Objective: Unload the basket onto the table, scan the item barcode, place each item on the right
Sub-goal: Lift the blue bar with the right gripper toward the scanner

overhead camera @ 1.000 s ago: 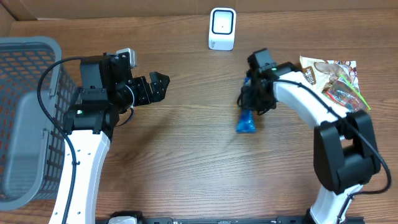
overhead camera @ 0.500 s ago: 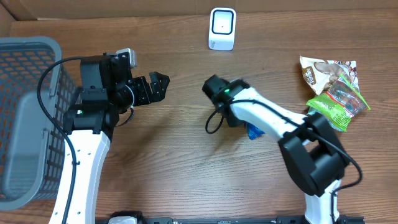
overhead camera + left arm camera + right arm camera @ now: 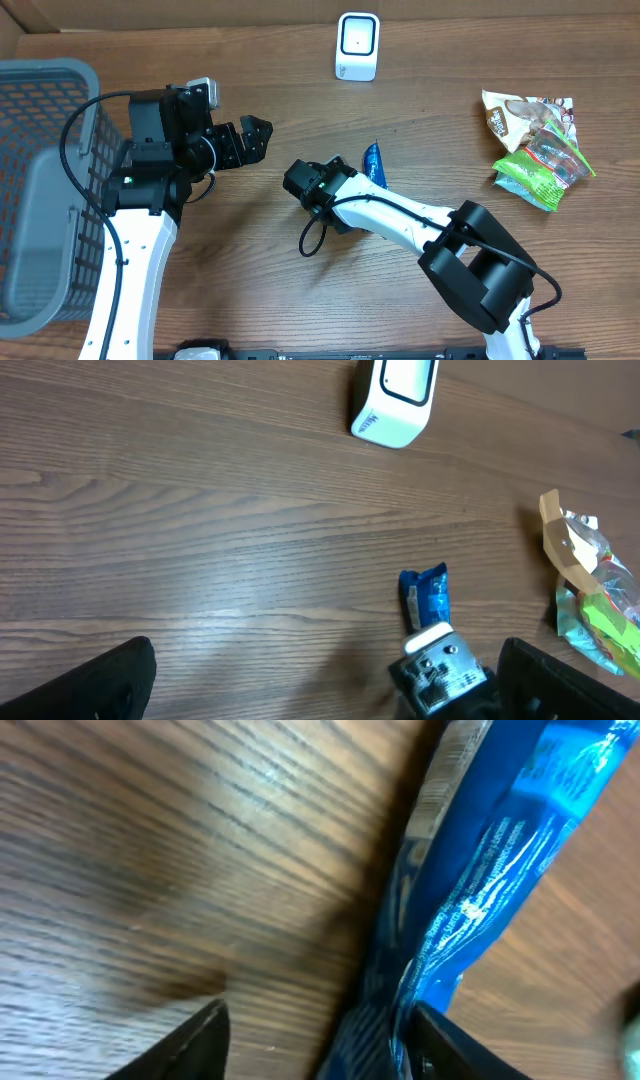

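left pincer (image 3: 262,131) gaping wide, holding nothing | right pincer (image 3: 315,1040) standing parted around crinkly blue foil packet (image 3: 470,910) (lying on wooden desk (image 3: 250,260))

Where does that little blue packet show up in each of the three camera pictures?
Overhead: the blue packet lies mid-table, just right of centre, beside the right arm.
Left wrist: lower middle, below the white scanner.
Right wrist: fills the right side, close up.
Shared landmark: the white scanner, top centre overhead.
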Motion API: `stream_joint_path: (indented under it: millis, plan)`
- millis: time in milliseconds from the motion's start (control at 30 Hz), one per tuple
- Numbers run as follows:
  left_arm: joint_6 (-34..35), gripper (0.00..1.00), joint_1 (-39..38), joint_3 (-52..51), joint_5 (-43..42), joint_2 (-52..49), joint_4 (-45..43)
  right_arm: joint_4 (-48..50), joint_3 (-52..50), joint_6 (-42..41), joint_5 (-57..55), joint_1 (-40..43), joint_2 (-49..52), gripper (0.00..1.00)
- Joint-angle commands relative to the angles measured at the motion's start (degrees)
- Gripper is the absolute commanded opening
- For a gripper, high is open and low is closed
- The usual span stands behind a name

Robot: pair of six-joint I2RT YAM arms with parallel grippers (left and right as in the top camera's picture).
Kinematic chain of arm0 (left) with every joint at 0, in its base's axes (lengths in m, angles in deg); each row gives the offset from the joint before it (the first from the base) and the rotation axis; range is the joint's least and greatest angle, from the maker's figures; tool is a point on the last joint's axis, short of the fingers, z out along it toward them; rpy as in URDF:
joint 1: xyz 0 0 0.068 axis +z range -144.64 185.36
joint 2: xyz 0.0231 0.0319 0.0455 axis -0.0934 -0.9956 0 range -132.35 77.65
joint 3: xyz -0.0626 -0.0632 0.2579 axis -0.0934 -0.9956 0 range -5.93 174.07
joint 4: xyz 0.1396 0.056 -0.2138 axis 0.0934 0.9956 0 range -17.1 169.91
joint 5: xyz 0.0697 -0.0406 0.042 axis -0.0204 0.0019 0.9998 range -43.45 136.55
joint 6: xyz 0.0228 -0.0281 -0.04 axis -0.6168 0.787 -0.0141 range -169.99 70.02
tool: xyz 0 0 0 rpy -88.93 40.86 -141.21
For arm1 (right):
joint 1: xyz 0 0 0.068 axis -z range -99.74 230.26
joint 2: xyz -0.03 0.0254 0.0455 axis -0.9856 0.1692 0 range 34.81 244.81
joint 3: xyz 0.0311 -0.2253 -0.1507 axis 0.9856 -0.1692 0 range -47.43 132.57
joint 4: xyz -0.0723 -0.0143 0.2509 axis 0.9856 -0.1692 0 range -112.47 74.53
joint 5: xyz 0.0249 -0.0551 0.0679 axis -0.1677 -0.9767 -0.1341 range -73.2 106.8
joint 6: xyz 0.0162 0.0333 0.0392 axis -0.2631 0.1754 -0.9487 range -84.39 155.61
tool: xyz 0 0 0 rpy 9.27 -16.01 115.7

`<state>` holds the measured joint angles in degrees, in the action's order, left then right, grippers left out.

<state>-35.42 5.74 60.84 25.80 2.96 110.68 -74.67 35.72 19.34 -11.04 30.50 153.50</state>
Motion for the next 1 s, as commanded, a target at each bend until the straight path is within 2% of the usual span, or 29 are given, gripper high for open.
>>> stream_joint_path:
  millis: [0, 133, 267, 367, 500, 600, 800, 967]
  plan:
    - [-1.1, 1.0, -0.1, 0.7, 0.2, -0.2, 0.0, -0.9, 2.7, -0.7, 5.6, 1.0, -1.0, 0.61]
    - [-1.1, 1.0, -0.1, 0.7, 0.2, -0.2, 0.0, -1.7, 6.9, -0.6, 12.2, 4.6, -4.9, 0.63]
    - [-1.1, 1.0, -0.1, 0.7, 0.2, -0.2, 0.0, -1.4, 10.7, -0.6, 17.2, 11.9, -10.1, 0.74]
    - [-1.1, 1.0, -0.1, 0.7, 0.2, -0.2, 0.0, -0.8, 11.1, 0.1, 22.9, 19.1, -11.8, 0.77]
    - [-1.1, 1.0, -0.1, 0.7, 0.2, -0.2, 0.0, 0.2, 9.1, 7.4, 40.6, 28.5, -11.1, 0.75]
    - [-1.1, 1.0, -0.2, 0.7, 0.2, -0.2, 0.0, 2.6, 5.2, 10.6, 51.2, 32.7, -10.1, 0.75]
    - [-1.1, 1.0, -0.1, 0.7, 0.2, -0.2, 0.0, 8.3, -3.1, 10.5, 60.0, 33.9, -7.8, 0.75]
    - [-1.1, 1.0, -0.1, 0.7, 0.2, -0.2, 0.0, 12.6, -7.7, 8.3, 60.9, 33.7, -7.6, 0.75]
